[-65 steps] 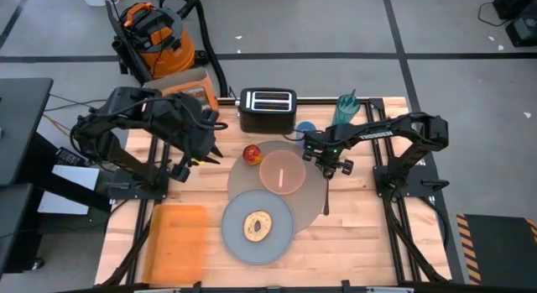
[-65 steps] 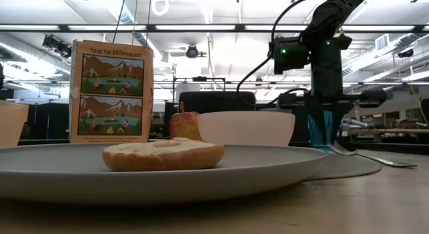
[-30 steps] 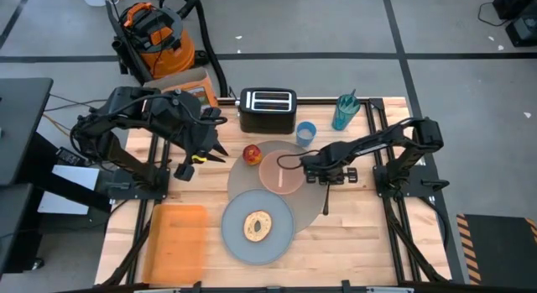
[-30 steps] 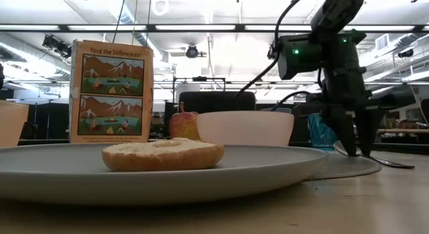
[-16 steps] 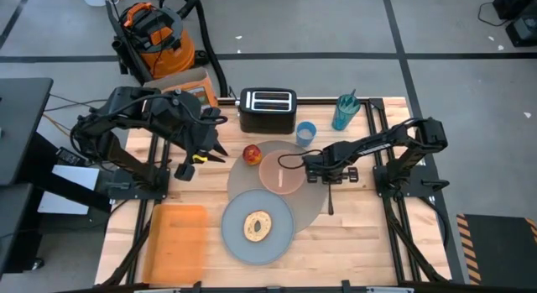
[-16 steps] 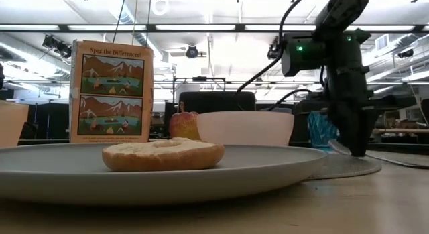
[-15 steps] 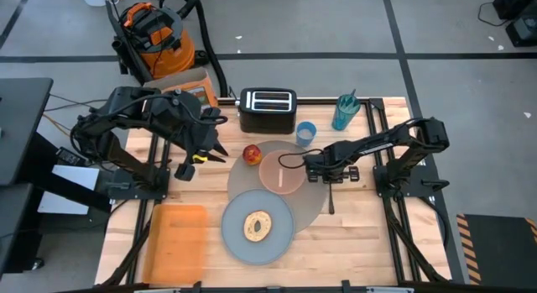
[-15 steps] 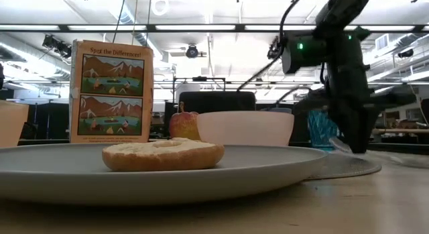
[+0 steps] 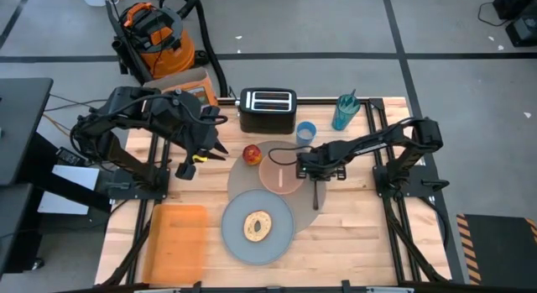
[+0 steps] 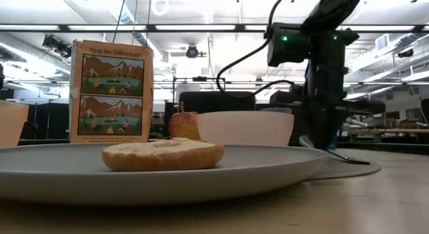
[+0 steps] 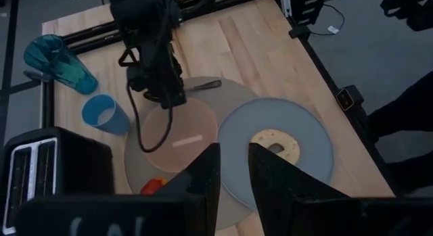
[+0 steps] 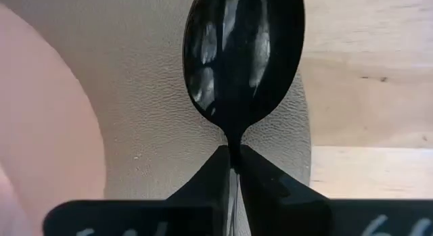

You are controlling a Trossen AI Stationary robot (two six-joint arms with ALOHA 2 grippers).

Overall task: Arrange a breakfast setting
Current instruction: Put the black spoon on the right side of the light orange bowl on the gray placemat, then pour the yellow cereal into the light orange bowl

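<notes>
My right gripper (image 9: 315, 171) is shut on the dark spoon (image 9: 315, 196) over the right part of the taupe mat (image 9: 243, 182), just right of the pink bowl (image 9: 277, 171). The spoon's bowl (image 12: 243, 53) is in the upper middle of the right wrist view. The red apple (image 9: 252, 154) rests on the mat's far left part. The bagel (image 9: 257, 227) lies on the grey plate (image 9: 235, 234), which overlaps the mat's near edge. The blue cup (image 9: 305, 132) stands on the wood behind the mat. My left gripper (image 11: 233, 175) is open and empty, held up left of the apple. My right gripper pinches the spoon's thin neck (image 12: 235, 143), just behind its bowl, between its two fingers. The fingers come from above, pointing down. The spoon is tilted, its held end raised over the mat and its handle (image 10: 348, 157) sloping down toward the mat's near right edge.
A black toaster (image 9: 268, 109) and a teal cup (image 9: 345, 111) stand at the far edge. An orange board (image 9: 176, 240) lies at the near left. A picture box (image 10: 111, 91) stands at the far left. Bare wood lies right of the mat.
My right gripper, its fingers open on either side of the spoon a second ago, has shut on it. It has then gone toward the table's left with it. The spoon has slid left onto the mat, its held end raised.
</notes>
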